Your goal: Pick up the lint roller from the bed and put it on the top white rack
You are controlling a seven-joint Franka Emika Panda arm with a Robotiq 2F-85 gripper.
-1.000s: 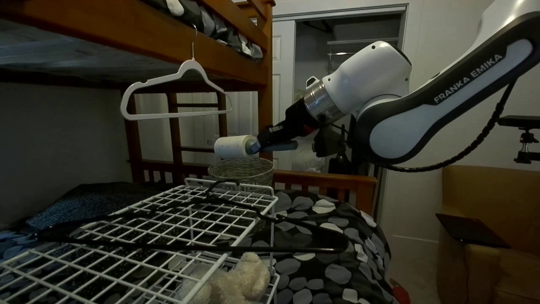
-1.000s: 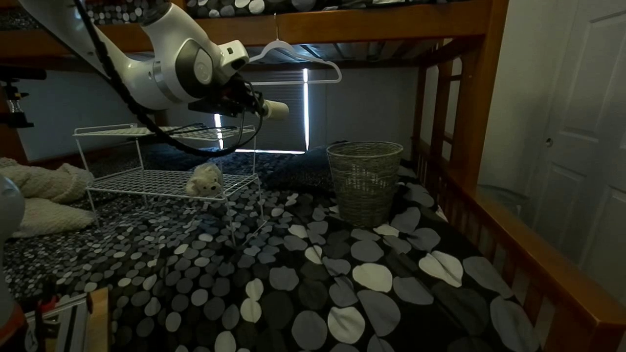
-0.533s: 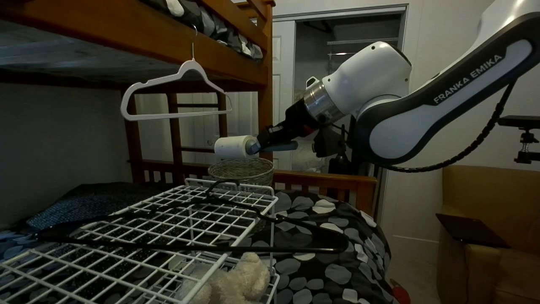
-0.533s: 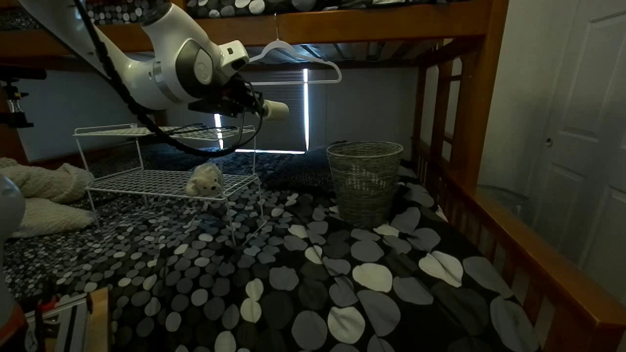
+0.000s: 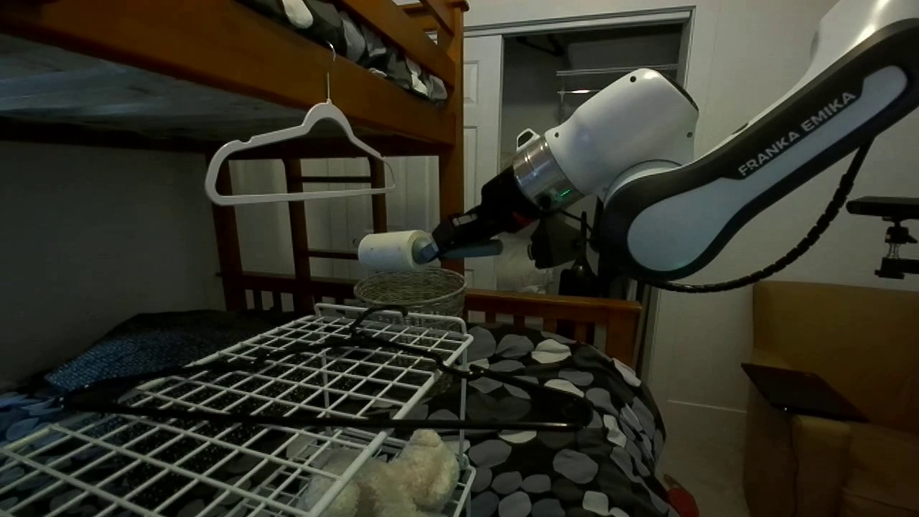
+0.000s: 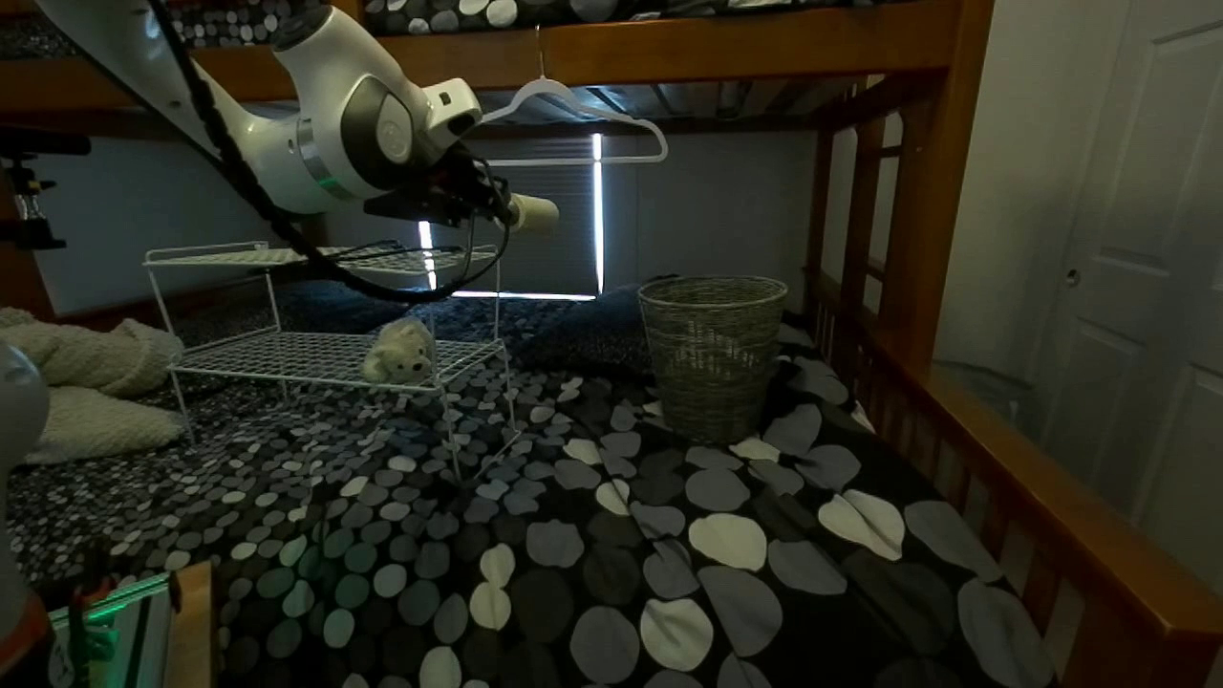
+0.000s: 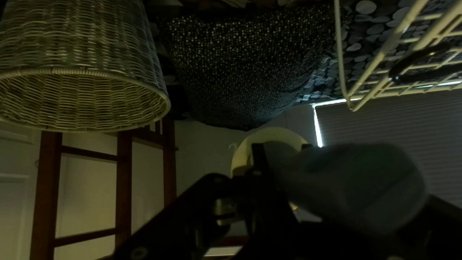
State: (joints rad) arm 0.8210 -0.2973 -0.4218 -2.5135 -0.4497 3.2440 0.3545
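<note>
Just left of centre in an exterior view, the lint roller hangs in mid-air, well above the bed, its off-white cylinder aimed toward the left edge. The gripper has its jaws drawn in on the handle; the wrist view is too dark and blurred to judge how squarely it sits between them.

I take the pick as done and the carry as the step in hand, with the placing not yet made. The next move probably calls for bringing the lint roller over the top white rack, lower left, high enough to pass its end rail. A black coat hanger lies across the wires and juts past the right edge, so the set-down should avoid it. A cylinder might roll on wire, so a low, slow release seems wise.

On the lower tier sits a cream teddy bear. Right of centre, a wicker basket stands upright on the dotted bedding. A white hanger hangs from the bunk's wooden rail, upper left. Behind, daylight edges a drawn blind.
</note>
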